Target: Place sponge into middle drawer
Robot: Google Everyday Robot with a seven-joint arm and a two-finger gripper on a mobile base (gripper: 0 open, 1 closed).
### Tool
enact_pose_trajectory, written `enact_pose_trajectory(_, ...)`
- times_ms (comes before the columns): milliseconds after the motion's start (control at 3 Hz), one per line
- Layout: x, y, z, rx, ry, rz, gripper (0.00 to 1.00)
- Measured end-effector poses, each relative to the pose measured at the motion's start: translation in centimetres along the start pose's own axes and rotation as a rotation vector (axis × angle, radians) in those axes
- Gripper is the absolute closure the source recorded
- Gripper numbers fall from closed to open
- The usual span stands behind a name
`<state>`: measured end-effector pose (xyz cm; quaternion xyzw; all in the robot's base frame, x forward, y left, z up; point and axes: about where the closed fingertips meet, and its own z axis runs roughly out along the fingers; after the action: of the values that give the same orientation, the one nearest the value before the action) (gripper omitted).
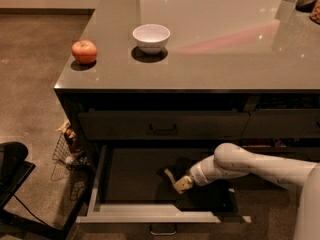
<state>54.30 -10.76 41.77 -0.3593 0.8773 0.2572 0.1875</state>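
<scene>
The middle drawer stands pulled open below the counter, with a dark inside, pale grey sides and a small silvery handle. My white arm reaches in from the right. My gripper is low inside the drawer, near its middle, opening around the sponge. The sponge shows at the pale yellow fingertips, close above the drawer floor. I cannot tell whether it touches the floor.
A white bowl and a red apple sit on the grey countertop. A shut dark-fronted drawer with a dark handle is above the open one. A wire basket and a black object stand on the floor at left.
</scene>
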Motion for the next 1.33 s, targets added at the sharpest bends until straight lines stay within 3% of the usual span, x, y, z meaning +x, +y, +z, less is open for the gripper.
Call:
enact_pose_trajectory(1000, 0.16, 0.35, 0.56, -0.010, 0.005, -0.001, 0.15)
enact_pose_trajectory(1333, 0.20, 0.46, 0.71, -0.013, 0.006, -0.001, 0.00)
